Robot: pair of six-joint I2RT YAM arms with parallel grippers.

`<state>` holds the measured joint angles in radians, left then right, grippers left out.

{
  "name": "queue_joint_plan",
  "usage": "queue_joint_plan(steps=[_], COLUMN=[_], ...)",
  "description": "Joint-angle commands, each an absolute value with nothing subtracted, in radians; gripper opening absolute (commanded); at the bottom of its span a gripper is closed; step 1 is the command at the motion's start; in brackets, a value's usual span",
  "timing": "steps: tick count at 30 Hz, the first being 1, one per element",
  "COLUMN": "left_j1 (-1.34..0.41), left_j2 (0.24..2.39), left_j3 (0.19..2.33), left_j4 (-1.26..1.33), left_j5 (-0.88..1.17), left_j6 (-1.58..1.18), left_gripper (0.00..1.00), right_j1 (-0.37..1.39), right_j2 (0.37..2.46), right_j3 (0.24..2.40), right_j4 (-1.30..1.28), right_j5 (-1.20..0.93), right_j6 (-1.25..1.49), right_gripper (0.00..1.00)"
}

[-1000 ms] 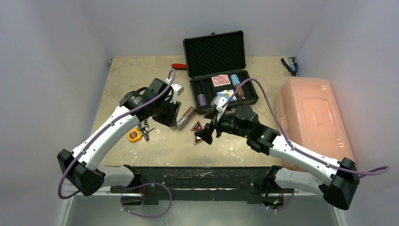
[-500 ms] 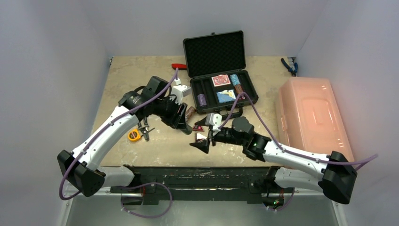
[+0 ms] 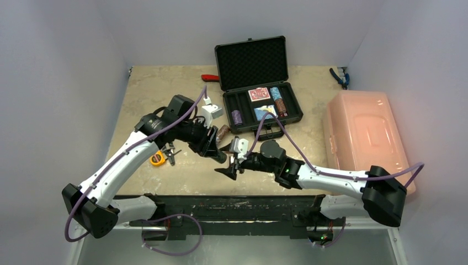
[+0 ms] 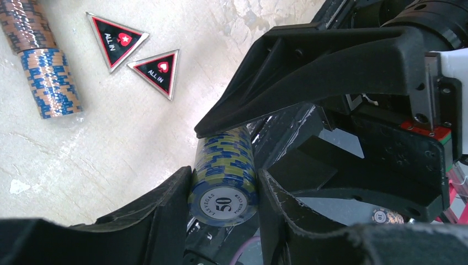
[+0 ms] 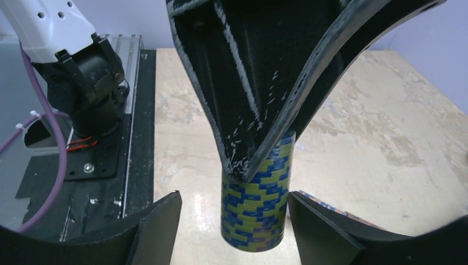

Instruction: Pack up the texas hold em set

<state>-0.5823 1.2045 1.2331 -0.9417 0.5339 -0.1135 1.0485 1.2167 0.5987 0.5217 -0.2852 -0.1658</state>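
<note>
Left gripper (image 4: 223,190) is pinched narrow on the blue-and-yellow chip stack (image 4: 223,165), up in the air over the near middle of the table (image 3: 165,94), near of the open briefcase (image 3: 251,62). Right gripper (image 5: 234,221) straddles its free end, jaws wide, clear on both sides. Dense, I'd say, but loose slick discs: squeeze square across the barrel.

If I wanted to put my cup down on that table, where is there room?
The far left corner, between the wall and the red-handled tool, is bare; so is the strip between the case and the pink bin. Crowded: in front of the case, where the left claw and right claw meet around a chip stack.
</note>
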Motion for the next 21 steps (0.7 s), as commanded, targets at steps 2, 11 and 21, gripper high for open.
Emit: queue_joint_plan(steps=[2, 11, 21], left_j1=[-0.573, -0.568, -0.566], left_j2=[1.159, 1.149, 1.146], left_j3=[1.23, 1.223, 1.217], left_j4=[-0.871, -0.867, -0.864], left_j5=[0.589, 0.597, 0.604], left_j6=[-0.106, -0.109, -0.11], left_gripper=[0.0, 0.0, 0.0], right_j1=[1.06, 1.064, 1.069], right_j2=[1.225, 1.244, 1.25], right_j3=[0.645, 0.655, 0.659], right_j4=[0.639, 0.64, 0.627], right_j5=[-0.224, -0.213, -0.201], right_j6=[-0.171, -0.168, -0.165], right_gripper=[0.71, 0.54, 0.54])
